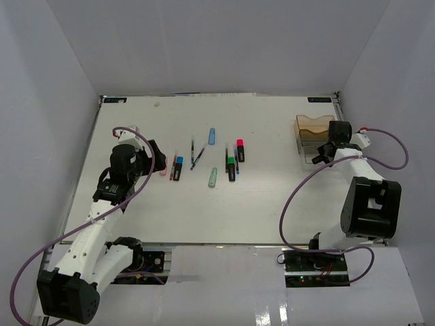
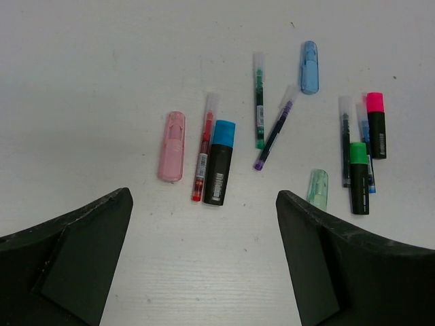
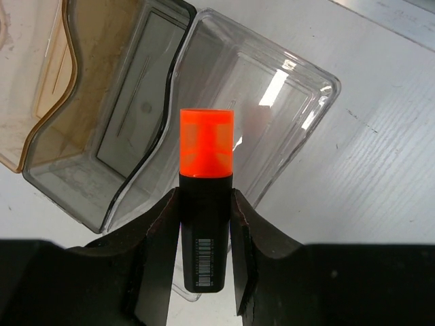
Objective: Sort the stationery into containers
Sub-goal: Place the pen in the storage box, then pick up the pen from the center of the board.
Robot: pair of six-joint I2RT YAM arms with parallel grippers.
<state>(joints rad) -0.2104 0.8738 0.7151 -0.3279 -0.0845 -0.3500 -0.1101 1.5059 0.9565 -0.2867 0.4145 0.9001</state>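
My right gripper [image 3: 204, 197] is shut on a black marker with an orange cap [image 3: 207, 142] and holds it over the near rim of the clear tray [image 3: 292, 88]. A smoky grey tray adjoins it on the left, with the amber-brown tray beyond. All three trays look empty. My left gripper [image 2: 204, 204] is open and empty, just short of a pink piece [image 2: 171, 147], a red pen [image 2: 203, 149] and a blue-capped marker [image 2: 219, 161]. Farther right lie thin pens [image 2: 274, 134], a blue piece [image 2: 309, 66], a mint piece [image 2: 317, 188], and green-capped [image 2: 359, 178] and pink-capped [image 2: 376, 125] markers.
In the top view the trays [image 1: 309, 129] stand at the table's far right, the stationery [image 1: 212, 157] lies in the middle, and white walls enclose the table on three sides. The right arm's purple cable [image 1: 299, 190] loops over the table's right part.
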